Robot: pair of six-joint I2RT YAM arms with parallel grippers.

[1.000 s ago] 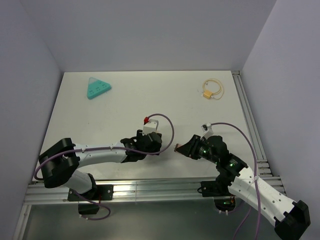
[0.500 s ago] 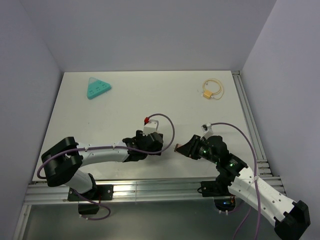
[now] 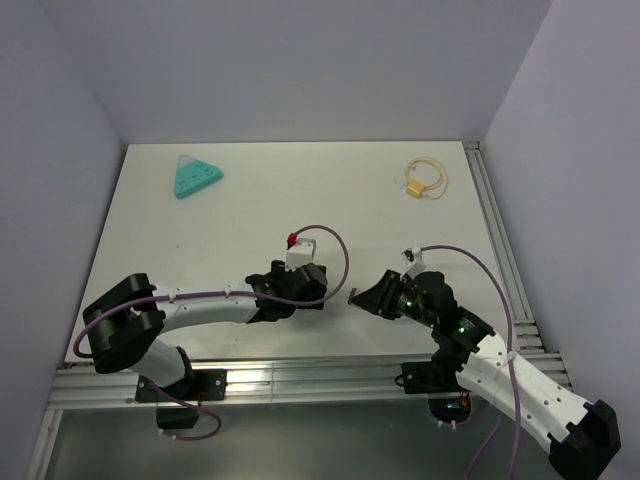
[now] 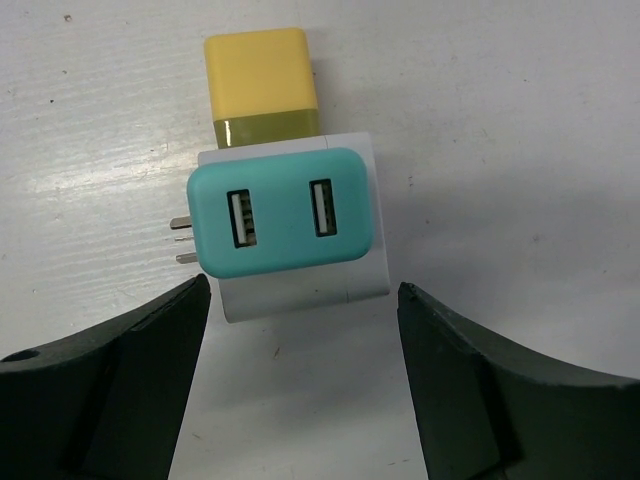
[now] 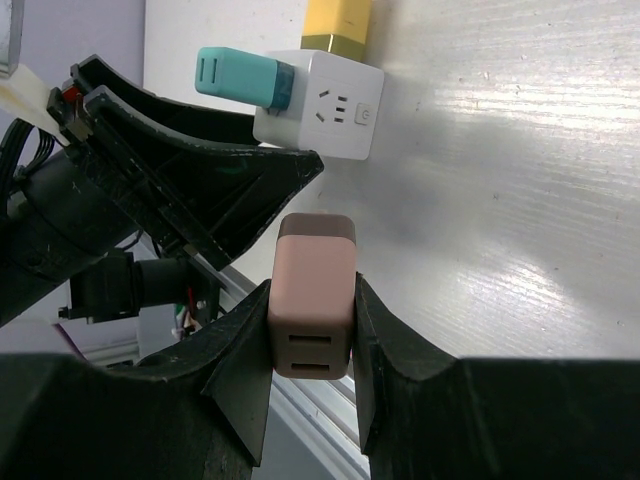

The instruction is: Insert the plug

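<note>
A white socket cube [image 4: 300,290] lies on the table with a teal USB charger [image 4: 283,212] plugged into it and a yellow plug [image 4: 262,82] on its far side. My left gripper [image 4: 302,292] is open, with one finger on each side of the cube's near edge and neither touching it. My right gripper [image 5: 312,310] is shut on a pink plug [image 5: 313,285] and holds it above the table, just right of the cube [image 5: 325,105]. In the top view the left gripper [image 3: 300,288] covers the cube, and the pink plug [image 3: 357,296] is close beside it.
A teal triangular block [image 3: 194,178] lies at the far left. A coiled yellowish cable with a connector [image 3: 425,178] lies at the far right. Metal rails run along the right edge [image 3: 500,260] and the front edge [image 3: 300,375] of the table.
My left gripper has opened slightly wider over the cube. The right arm with the pink plug has hardly moved.
</note>
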